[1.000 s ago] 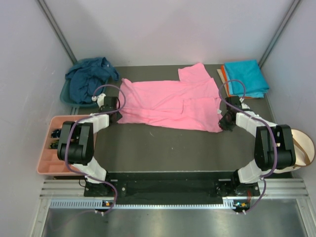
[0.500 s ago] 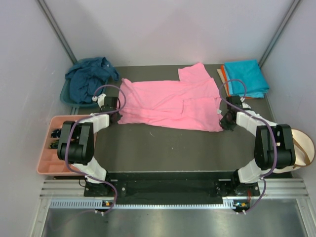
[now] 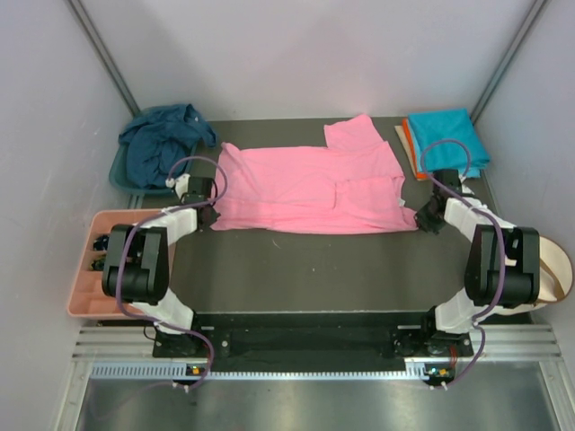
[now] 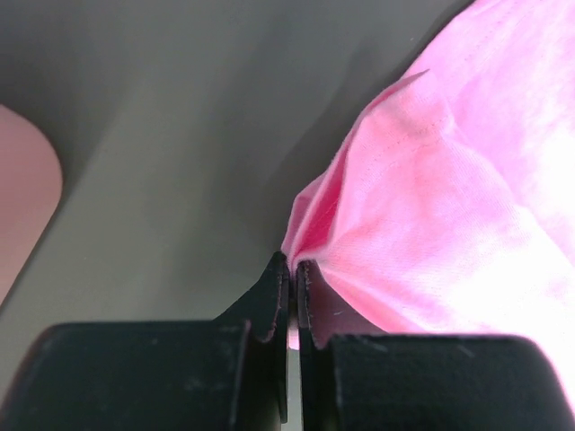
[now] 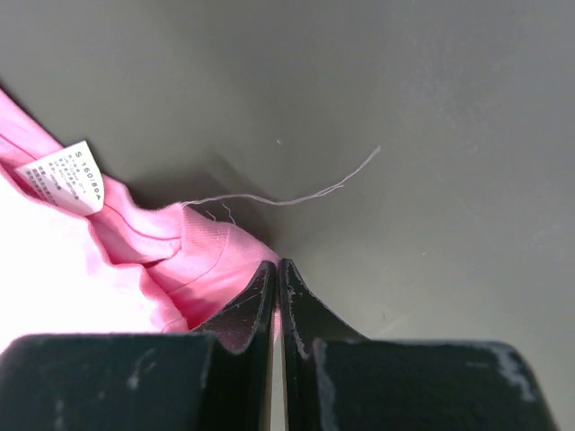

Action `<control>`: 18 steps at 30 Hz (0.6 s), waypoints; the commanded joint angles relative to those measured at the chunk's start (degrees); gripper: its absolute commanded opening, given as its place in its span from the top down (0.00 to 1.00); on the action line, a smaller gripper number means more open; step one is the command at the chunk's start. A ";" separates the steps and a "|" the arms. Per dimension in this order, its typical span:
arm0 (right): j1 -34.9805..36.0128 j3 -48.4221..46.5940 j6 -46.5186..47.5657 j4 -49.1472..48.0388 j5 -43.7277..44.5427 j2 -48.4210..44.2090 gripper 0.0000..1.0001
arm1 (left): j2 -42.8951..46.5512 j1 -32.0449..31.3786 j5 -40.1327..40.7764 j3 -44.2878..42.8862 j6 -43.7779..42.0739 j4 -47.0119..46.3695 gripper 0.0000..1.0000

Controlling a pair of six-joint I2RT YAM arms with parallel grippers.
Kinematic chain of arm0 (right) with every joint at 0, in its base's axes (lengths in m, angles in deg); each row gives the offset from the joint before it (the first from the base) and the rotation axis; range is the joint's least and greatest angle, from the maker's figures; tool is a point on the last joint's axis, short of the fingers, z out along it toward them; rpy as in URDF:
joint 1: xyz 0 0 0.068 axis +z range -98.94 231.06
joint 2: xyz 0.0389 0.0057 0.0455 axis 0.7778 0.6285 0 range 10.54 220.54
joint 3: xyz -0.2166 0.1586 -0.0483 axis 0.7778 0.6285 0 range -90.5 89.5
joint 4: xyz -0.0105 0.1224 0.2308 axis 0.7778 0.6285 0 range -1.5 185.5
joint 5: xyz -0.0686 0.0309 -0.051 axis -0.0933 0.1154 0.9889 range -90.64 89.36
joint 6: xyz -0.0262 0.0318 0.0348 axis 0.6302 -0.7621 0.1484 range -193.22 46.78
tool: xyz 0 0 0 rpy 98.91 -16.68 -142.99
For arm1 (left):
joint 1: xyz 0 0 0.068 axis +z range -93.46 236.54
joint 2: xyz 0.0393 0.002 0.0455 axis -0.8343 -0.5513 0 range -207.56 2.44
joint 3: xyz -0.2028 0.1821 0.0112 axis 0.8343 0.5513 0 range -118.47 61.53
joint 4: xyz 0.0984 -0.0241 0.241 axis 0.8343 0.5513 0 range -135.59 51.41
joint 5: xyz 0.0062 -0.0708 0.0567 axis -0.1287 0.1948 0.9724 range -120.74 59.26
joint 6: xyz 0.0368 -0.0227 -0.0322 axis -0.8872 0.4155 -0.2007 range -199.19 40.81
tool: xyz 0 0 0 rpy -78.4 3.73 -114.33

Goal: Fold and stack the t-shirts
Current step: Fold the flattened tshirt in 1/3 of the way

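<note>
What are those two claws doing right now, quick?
Left gripper: shut, pinching a corner of the pink t-shirt.
Right gripper: shut, pinching the same shirt's opposite corner.

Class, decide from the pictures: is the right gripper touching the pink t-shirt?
Touching. The right wrist view shows the right gripper pinched shut on a corner of the pink t-shirt, with cloth between its fingertips.

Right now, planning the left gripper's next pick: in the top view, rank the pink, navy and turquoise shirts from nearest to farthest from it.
1. Pink shirt, centre, pinched in the left gripper.
2. Navy shirt, far-left corner.
3. Turquoise shirt, far-right corner.
</note>
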 commanded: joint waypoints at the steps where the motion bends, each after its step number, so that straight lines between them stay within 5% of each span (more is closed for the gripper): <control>1: -2.65 -2.76 1.32 -0.54 2.28 0.15 1.00 | 3.64 1.13 3.34 1.49 -0.21 2.80 1.00; 18: -4.41 -5.40 1.23 0.08 2.45 2.00 1.00 | 7.43 4.46 7.64 0.70 -0.82 7.72 1.00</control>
